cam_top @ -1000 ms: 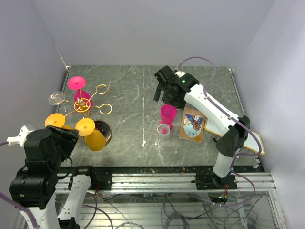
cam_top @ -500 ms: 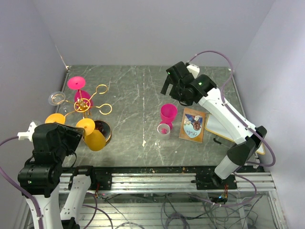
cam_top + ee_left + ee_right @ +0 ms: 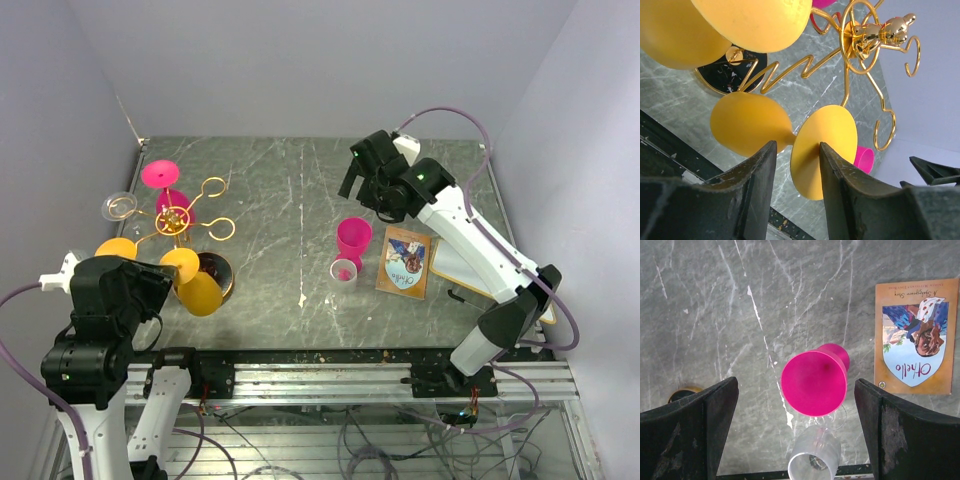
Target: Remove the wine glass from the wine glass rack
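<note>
Between my left jaws, partly open and clamping nothing, sits the foot of the yellow wine glass, hanging on the gold wine glass rack just beyond them; my right jaws gape wide, empty, above a pink wine glass.

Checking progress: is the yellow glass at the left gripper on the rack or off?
On: the yellow glass hangs bowl-down from the rack.

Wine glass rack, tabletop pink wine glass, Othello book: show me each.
wine glass rack [image 3: 172, 218], top view, central hub.
tabletop pink wine glass [image 3: 813, 383], right wrist view, bowl interior.
Othello book [image 3: 915, 340], right wrist view, front cover.
</note>
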Motion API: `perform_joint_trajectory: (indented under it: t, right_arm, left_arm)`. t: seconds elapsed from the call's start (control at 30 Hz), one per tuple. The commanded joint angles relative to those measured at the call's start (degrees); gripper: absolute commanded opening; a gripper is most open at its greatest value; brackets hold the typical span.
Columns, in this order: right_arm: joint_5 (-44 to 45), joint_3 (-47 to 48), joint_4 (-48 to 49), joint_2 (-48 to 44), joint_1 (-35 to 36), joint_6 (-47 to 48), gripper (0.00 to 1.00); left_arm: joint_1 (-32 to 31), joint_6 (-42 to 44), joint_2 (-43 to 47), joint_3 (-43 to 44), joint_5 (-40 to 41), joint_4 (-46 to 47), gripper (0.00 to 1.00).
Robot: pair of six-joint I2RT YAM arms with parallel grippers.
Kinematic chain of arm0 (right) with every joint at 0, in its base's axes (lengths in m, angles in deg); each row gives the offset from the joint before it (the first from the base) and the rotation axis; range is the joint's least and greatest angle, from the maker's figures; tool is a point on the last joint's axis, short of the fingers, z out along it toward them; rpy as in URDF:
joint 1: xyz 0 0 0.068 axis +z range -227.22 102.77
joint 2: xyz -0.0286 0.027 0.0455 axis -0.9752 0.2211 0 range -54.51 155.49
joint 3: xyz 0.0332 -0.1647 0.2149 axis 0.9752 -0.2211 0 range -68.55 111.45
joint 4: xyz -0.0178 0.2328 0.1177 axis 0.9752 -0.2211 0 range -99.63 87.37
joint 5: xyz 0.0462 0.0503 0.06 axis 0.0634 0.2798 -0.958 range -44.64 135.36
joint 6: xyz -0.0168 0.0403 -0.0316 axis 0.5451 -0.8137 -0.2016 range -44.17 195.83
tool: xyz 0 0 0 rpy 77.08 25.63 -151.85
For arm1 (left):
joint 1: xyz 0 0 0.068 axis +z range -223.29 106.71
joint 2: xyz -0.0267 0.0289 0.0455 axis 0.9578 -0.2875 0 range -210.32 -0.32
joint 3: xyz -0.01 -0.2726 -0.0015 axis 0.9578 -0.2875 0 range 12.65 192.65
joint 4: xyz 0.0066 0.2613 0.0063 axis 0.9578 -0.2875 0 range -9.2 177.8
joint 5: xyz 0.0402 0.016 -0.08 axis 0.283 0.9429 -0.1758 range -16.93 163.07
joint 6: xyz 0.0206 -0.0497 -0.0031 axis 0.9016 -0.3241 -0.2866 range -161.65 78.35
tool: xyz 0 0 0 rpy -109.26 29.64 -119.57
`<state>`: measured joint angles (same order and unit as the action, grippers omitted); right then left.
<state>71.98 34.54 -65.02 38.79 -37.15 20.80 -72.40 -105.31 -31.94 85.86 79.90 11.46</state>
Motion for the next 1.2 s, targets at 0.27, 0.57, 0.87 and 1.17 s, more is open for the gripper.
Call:
perform_joint_trajectory:
  t: [0.27,0.57,0.87,1.17]
  right_arm:
    - [1.60,-0.50,0.12,-3.53,-0.60,-0.58,1.00]
    - [2.35,-1.90,0.68,-5.74,-0.74,-1.21,1.00]
    - [2.57,-3.10,1.16,-7.37,-0.79,-1.64,1.00]
    - [2.74,-3.83,1.52,-7.91,-0.84,-1.68,0.99]
  left_arm:
    - [-0.35,0.07,0.77,-1.29,-1.03,2.50,0.39]
    - [-0.35,-0.09,0.68,0.48,-1.09,2.07,0.20]
    - [-0.34,-0.50,0.27,2.02,-1.35,1.91,0.10]
    - [-0.33,-0.95,-0.06,4.21,-0.41,0.99,0.07]
